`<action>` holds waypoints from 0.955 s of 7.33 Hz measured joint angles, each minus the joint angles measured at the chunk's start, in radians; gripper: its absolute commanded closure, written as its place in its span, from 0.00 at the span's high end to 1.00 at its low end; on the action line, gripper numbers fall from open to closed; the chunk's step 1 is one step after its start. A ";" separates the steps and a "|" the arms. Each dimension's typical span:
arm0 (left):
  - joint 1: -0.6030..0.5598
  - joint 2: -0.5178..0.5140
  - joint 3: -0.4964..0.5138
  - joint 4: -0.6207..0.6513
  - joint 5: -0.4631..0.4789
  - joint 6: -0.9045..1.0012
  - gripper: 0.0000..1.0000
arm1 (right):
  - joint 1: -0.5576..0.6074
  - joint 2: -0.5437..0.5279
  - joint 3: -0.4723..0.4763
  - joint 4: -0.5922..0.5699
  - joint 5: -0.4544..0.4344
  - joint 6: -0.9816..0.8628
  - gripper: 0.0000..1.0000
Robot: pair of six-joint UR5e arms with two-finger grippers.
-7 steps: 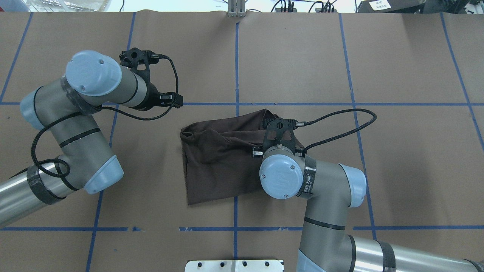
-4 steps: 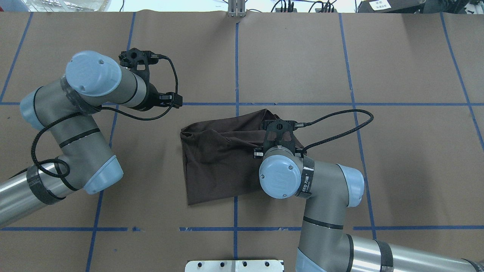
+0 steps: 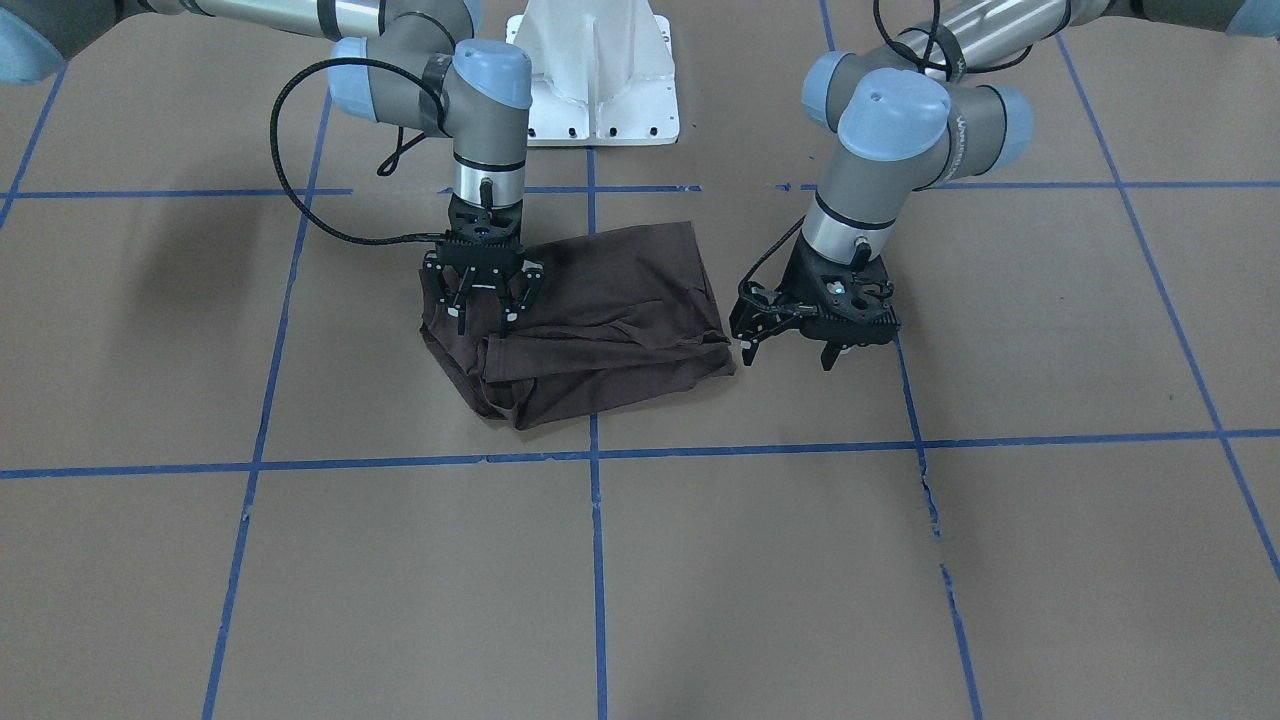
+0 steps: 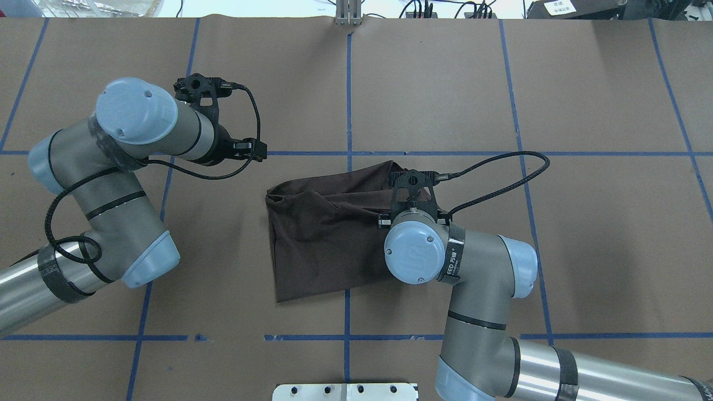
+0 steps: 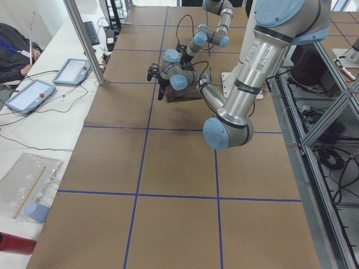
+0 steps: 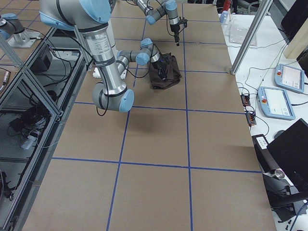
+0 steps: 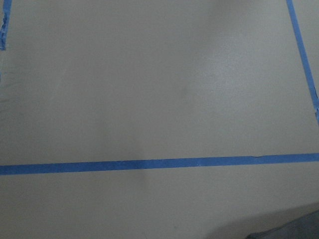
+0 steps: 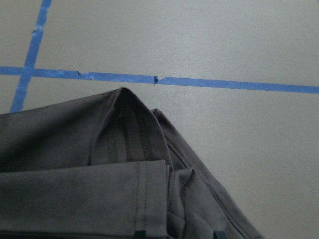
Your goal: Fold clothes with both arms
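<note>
Overhead, right end effector [image 3: 484, 318] and T-shirt [image 4: 317, 234] corner hidden beneath right arm [image 4: 479, 262].

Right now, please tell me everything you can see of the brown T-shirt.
The T-shirt is dark brown cloth with stitched hems, folded into a rough, wrinkled rectangle of several layers. It lies flat on the paper-covered table, across a blue tape line. The half-open right hand stands over one end, contact unclear; the left hand is apart, beside the other end.

Overhead and opposing front view share the T-shirt [image 4: 312, 239], side views distant, wrist views close
</note>
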 measured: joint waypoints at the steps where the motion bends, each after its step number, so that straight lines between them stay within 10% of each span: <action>1: 0.000 0.000 0.000 0.000 0.000 0.000 1.00 | 0.000 0.010 0.000 0.000 0.005 0.000 0.54; 7: 0.000 0.003 -0.003 0.000 0.000 -0.007 1.00 | -0.035 0.022 -0.006 -0.003 0.031 0.022 0.54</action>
